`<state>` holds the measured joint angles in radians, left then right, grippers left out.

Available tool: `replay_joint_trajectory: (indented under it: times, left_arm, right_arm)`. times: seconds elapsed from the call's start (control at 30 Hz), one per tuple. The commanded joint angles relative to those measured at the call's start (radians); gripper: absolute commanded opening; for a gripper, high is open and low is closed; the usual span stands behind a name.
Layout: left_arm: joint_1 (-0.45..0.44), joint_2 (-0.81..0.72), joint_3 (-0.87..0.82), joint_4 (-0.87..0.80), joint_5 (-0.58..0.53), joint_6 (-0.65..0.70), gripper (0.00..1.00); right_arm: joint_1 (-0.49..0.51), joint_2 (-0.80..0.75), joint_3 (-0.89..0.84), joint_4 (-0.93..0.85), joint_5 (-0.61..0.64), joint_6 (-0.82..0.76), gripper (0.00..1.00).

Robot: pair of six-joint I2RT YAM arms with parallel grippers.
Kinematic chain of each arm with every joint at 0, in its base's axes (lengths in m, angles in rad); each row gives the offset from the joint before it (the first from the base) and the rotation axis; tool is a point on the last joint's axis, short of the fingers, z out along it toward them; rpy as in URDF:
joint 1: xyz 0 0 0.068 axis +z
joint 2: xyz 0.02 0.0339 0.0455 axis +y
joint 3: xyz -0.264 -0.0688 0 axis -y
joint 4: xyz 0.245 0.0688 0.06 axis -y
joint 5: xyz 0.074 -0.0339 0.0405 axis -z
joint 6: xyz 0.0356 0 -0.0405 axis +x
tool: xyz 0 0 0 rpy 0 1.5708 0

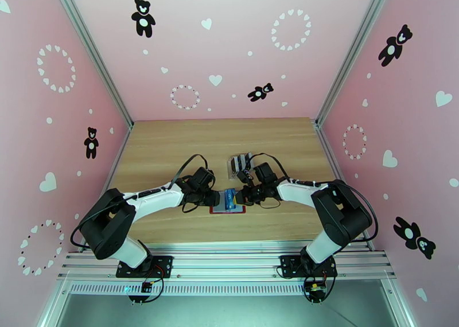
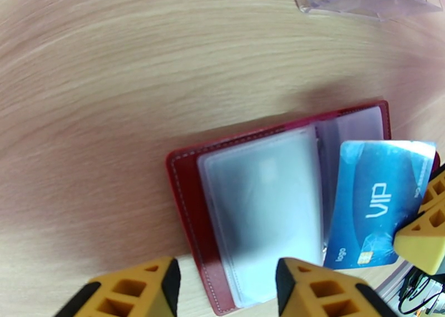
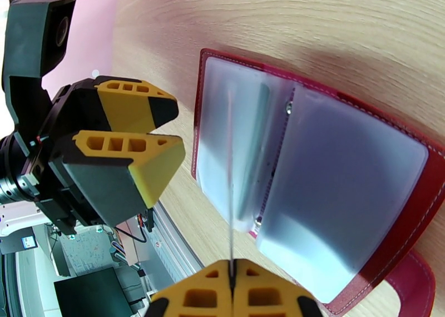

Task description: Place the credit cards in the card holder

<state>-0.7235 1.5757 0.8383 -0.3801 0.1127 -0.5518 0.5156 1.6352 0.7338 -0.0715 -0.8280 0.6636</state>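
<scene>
Near the front edge of the table [image 1: 172, 144], between the two arms, the card holder [image 2: 181, 201] lies open and flat. Its red cover is down and its see-through pockets face up, so a card can slide in from above.

One blue card [image 2: 378, 201] with "VIP" on it is held just over the open pages, close to the fold in the middle. It is tipped up on its edge, not lying flat. I think that is so a thin edge can find the mouth of a pocket. It is not inside any pocket yet.

The right gripper [image 3: 231, 268] has its two fingers pressed tight together on one end of the blue card. Holding it by the end leaves the rest of the card free to go in.

The left gripper [image 2: 228, 282] has its fingers spread wide and holds nothing. It sits by the left side of the card holder. I cannot tell if it touches the cover. I think it waits there to keep the holder from sliding or to hold a pocket open.

Farther back on the table stands a clear plastic rack [image 1: 240, 164], well away from the holder.
</scene>
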Motion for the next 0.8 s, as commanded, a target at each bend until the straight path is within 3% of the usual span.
replay_joint_trajectory:
  times: [0.0, 0.77]
  left_arm:
    - [-0.007, 0.025, -0.016, 0.023, 0.017, -0.015, 0.53]
    - [-0.019, 0.075, -0.016, 0.038, 0.022, -0.031, 0.48]
  right_arm:
    - [-0.005, -0.003, -0.011, 0.003, -0.014, 0.004, 0.00]
    - [-0.028, 0.053, -0.019, 0.045, -0.040, 0.015, 0.00]
